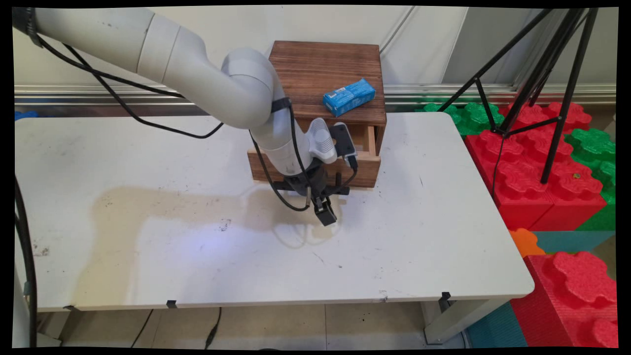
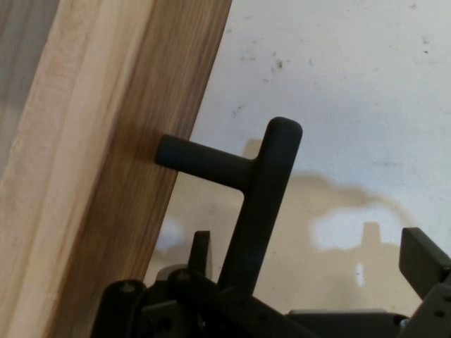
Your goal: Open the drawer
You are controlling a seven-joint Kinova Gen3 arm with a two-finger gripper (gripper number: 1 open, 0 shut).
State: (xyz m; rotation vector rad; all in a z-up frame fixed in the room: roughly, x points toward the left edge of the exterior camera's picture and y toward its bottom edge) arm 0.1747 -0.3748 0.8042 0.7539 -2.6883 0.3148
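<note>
Black gripper linkage fills the bottom of the hand view, its 2 fingers spread apart and pinching nothing. Between them rises the dark T-shaped handle, its stem fixed to the wooden drawer front at the frame's left. The bar sits much nearer the left-hand finger than the right.

In the main view, the gripper hangs at centre frame, just in front of the drawer, which stands slightly out of the wooden box on the white table. A blue carton lies on top.

Judged risks: an off-centre closure could twist or slip off the bar; a hard tug could drag the whole box and shake the carton off.
</note>
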